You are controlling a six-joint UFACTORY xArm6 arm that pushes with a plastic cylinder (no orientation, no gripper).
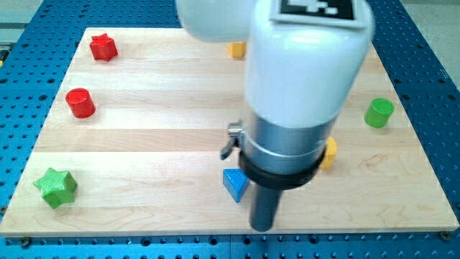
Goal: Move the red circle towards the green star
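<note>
The red circle (80, 103) stands near the view's left edge of the wooden board. The green star (56, 187) lies below it, at the board's bottom left corner. My tip (262, 228) is at the end of the dark rod, near the board's bottom edge at the middle. It stands far to the right of both the red circle and the green star, just below and right of a blue block (235, 183). The arm's white and grey body hides the middle of the board.
A red star (103, 47) lies at the top left. A yellow block (236, 50) peeks out at the top, another yellow block (328, 153) at the arm's right. A green circle (379, 113) stands at the right. The wooden board (144, 151) rests on a blue perforated table.
</note>
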